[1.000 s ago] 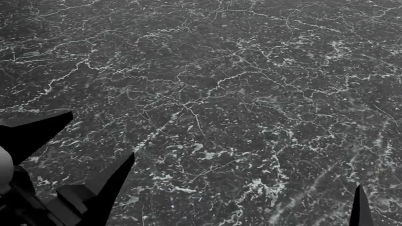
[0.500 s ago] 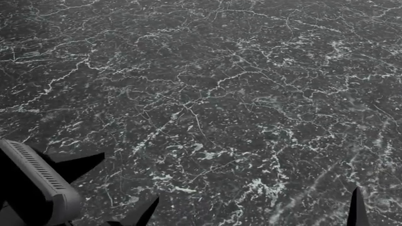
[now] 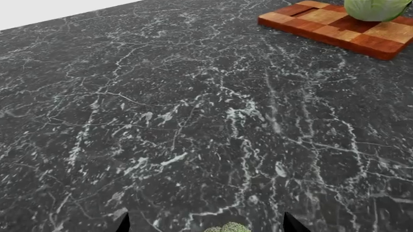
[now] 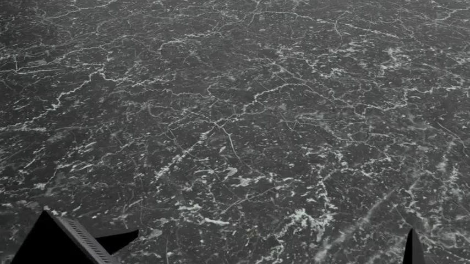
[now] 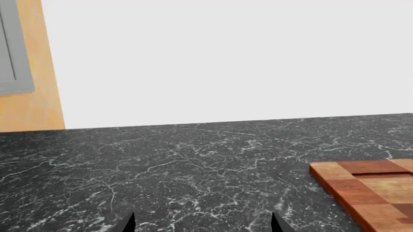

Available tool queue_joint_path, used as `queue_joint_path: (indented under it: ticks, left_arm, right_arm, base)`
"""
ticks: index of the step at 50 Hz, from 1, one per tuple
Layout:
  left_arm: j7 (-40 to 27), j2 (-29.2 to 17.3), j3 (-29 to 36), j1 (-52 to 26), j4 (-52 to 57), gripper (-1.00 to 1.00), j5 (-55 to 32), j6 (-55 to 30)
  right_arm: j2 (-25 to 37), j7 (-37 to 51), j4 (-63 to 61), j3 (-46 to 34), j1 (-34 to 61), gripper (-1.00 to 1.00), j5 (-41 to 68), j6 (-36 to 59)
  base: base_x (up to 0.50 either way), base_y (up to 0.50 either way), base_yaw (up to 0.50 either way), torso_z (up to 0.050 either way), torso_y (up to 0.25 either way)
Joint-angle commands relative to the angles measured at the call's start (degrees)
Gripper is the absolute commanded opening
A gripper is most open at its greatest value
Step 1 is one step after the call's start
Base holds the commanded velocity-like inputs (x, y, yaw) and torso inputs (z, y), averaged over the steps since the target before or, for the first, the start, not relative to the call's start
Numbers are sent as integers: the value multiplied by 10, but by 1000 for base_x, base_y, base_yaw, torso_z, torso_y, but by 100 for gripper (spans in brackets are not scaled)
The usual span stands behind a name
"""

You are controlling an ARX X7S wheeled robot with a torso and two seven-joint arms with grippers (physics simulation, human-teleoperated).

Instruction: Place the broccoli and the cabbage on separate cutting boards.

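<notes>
The left gripper [image 3: 205, 227] has its jaws spread, the broccoli [image 3: 226, 227] between the tips, though whether it is gripped I cannot tell. The cabbage [image 3: 376, 8] already sits on one cutting board [image 3: 335, 30]. Best to confirm the hold, then carry the floret to the other cutting board [image 5: 371, 191], beside the open, empty right gripper [image 5: 203, 223].

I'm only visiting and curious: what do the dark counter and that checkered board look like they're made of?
The counter looks like polished black marble or a stone-look surface: dark, with white branching veins. The cutting board looks like wood, a patchwork of tan and reddish-brown blocks with a smooth rim. Both are simulator renders, so this is only how they look.
</notes>
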Motion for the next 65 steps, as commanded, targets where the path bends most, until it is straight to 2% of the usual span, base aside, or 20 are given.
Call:
queue_joint_path:
  ticks: [1,12,22,37,38,52,56,65]
  left_arm:
    - [36,12,20,40,-10,100,74,10]
    - [58,6,38,73,-15,100,113,23]
    - [80,25,64,72,-31,100,138,23]
    - [96,29,81,82,-55,100,163,32]
    - [93,29,78,82,-55,-100,162,34]
    - [31,16,31,67,-32,-100,124,41]
    - [2,2,-4,39,-24,-100,76,40]
    - [0,-46,-76,-4,-53,-100,25,60]
  right_arm:
    - [-20,-26,13,8,-4,100,-22,-9]
    - [-27,-29,13,7,-9,100,-23,-14]
    - [-33,-35,18,5,-15,100,-30,-19]
    - [-45,-49,33,-10,-18,100,-48,-29]
    - [-46,-50,33,-11,-17,100,-49,-29]
    - [-44,-44,30,-14,-16,100,-46,-27]
    - [-43,-44,31,-16,-14,100,-46,-27]
    - [-32,-30,14,-9,-13,100,-31,-19]
  base:
    - [0,0,0,0,0]
    - [0,0,0,0,0]
    - [0,0,0,0,0]
    - [0,0,0,0,0]
    - [0,0,0,0,0]
    - [0,0,0,0,0]
    - [0,0,0,0,0]
    - [0,0,0,0,0]
